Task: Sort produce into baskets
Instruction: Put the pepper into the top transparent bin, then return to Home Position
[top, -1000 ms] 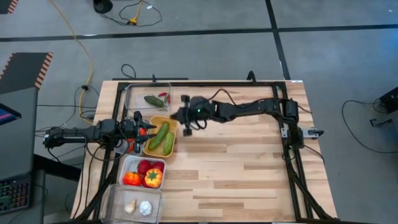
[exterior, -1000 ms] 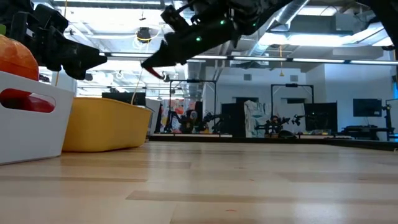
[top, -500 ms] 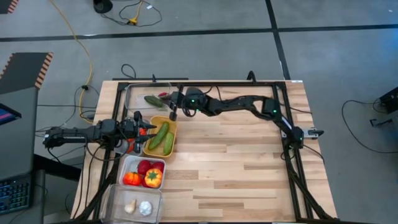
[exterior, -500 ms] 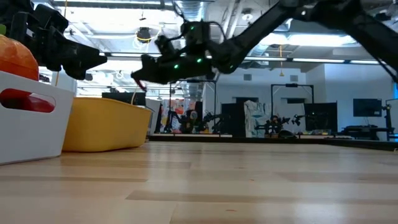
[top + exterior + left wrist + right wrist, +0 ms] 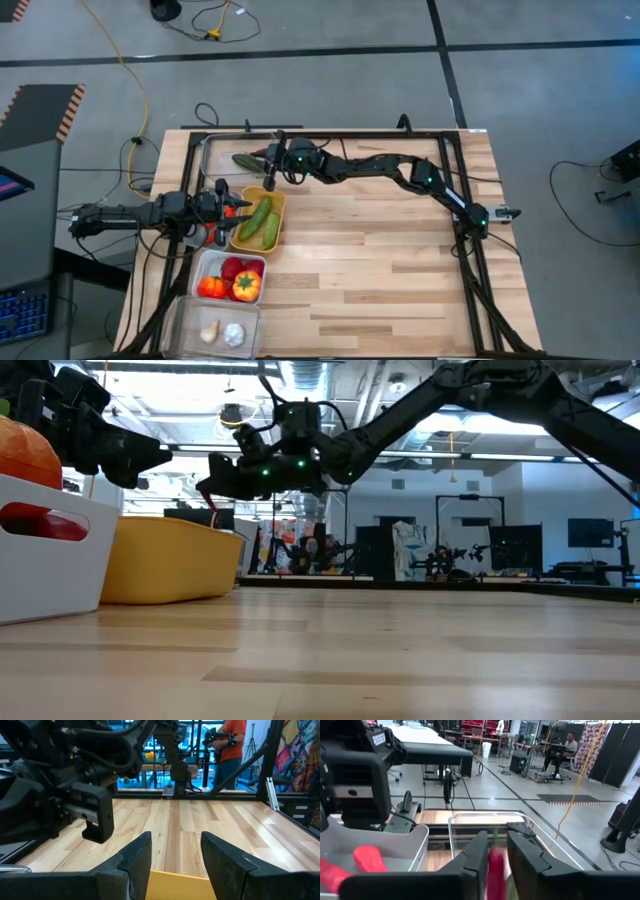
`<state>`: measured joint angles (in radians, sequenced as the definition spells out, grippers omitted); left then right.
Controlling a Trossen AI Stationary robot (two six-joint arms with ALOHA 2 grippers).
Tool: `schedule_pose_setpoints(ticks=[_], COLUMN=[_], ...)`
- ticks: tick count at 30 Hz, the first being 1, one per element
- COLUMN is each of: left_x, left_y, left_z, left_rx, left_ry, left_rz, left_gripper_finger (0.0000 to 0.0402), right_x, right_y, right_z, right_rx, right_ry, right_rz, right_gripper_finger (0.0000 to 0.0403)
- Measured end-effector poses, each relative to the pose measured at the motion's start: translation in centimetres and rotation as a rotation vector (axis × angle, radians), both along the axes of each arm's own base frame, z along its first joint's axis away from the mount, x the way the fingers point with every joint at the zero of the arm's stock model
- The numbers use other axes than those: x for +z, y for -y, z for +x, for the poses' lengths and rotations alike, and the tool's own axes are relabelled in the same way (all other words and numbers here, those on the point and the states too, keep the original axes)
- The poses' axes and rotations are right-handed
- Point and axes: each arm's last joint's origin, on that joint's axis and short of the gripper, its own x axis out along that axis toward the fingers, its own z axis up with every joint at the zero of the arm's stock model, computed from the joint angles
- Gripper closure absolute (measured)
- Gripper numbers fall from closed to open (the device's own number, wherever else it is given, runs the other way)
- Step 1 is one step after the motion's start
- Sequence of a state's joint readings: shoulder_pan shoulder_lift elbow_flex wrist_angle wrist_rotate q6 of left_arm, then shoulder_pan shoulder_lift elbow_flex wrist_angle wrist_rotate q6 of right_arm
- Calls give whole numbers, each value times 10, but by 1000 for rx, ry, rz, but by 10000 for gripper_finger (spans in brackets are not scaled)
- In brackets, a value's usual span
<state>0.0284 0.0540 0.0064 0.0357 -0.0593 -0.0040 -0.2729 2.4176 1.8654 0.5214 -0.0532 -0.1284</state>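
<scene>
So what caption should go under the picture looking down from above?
Right gripper carries a red chilli over the clear tray while the left gripper waits by the yellow tray.

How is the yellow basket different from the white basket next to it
The yellow basket holds two green cucumbers, while the white basket holds red tomatoes and an orange-yellow pepper. The yellow one sits tilted on the table; the white one is turned slightly too. The yellow one lies farther from the front edge. Both are small shallow trays with rounded corners, on the left side.

Right gripper (image 5: pixel 268 170) outstretched, left gripper (image 5: pixel 226 209) parted.
</scene>
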Motion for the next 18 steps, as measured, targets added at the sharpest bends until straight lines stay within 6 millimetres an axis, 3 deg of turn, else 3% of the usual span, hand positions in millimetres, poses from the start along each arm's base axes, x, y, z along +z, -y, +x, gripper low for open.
schedule_pose_setpoints(ticks=[6,11,14,18], left_x=[0,0,0,0], left_y=[0,0,0,0], left_z=[0,0,0,0], left_rx=[0,0,0,0], left_ry=[0,0,0,1], left_rz=[0,-4,-10,-15], left_gripper_finger=[244,244,244,244], right_x=[1,8,33,81], right_y=[3,3,-1,-10], right_z=[-1,-3,-12,-35], right_rx=[-6,-7,-4,27], right_ry=[1,-28,-83,-189], right_rz=[-3,5,20,-23], right_gripper_finger=[257,243,243,251])
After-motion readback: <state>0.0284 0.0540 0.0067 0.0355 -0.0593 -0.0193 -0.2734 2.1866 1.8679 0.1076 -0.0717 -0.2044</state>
